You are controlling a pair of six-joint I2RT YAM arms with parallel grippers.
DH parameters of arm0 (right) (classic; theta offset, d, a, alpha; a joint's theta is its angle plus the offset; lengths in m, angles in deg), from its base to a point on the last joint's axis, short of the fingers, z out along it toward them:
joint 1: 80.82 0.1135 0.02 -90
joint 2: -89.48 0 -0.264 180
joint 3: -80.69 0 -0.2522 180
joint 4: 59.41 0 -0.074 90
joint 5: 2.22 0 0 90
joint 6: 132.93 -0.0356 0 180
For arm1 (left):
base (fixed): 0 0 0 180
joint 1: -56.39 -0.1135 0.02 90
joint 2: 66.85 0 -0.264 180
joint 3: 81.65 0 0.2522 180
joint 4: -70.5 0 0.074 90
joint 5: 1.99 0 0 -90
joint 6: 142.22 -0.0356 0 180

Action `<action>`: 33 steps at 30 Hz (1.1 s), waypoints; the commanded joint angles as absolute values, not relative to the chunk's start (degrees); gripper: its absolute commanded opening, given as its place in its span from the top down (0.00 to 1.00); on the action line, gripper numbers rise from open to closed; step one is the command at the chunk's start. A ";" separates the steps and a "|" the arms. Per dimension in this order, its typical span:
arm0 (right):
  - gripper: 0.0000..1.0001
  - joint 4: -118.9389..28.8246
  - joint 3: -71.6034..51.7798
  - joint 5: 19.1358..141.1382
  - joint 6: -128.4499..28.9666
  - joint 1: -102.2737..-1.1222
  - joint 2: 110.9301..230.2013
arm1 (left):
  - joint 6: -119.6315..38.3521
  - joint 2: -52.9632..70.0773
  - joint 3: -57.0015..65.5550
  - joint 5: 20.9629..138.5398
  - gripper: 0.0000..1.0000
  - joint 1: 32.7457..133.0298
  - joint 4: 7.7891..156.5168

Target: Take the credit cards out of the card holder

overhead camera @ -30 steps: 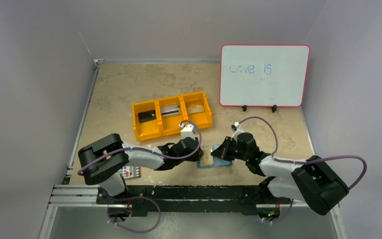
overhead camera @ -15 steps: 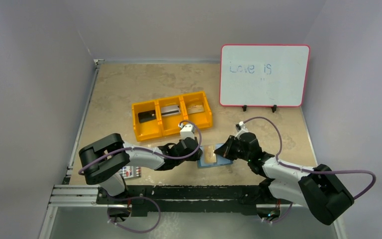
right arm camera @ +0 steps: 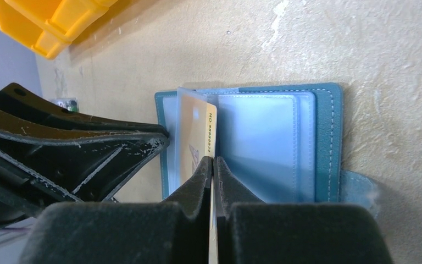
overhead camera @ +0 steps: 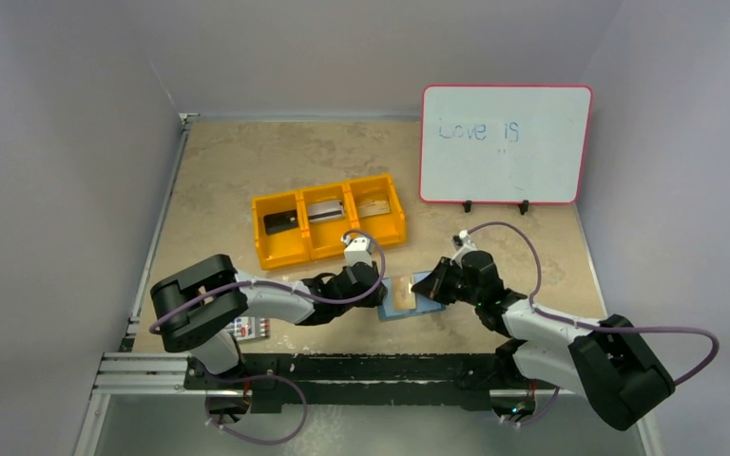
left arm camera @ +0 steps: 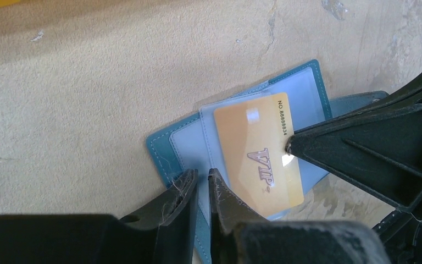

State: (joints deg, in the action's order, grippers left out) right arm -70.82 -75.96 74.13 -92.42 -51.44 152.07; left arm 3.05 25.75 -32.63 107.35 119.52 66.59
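My right gripper is pressed tight on the gold card, lifting it from the card holder.

I judge the job well along. In the top view a black card, a silver card and a tan card lie one to a compartment in the orange bin, above and left of centre. The holder lies open on the table at lower centre, between my two grippers. My left gripper has its fingers drawn nearly together on the holder's lower-left edge, seemingly nipping the pale inner leaf to steady it. The gold card, marked VIP, sits askew with one edge apparently still under a clear sleeve, so it remains to be pulled free. The other pale blue pockets that show look empty, though I cannot see beneath the leaves.
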 commanded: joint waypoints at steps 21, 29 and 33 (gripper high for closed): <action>1.00 -75.38 -74.03 66.53 -85.79 -51.81 158.88 | -2.36 27.31 -25.83 99.61 0.72 119.49 71.05; 1.00 -72.95 -74.13 69.29 -87.15 -51.82 156.90 | -0.63 30.08 -26.51 103.45 0.77 119.45 75.98; 1.00 -70.13 -74.15 72.12 -88.58 -51.78 153.75 | -0.76 30.72 -26.85 103.71 0.78 119.49 76.57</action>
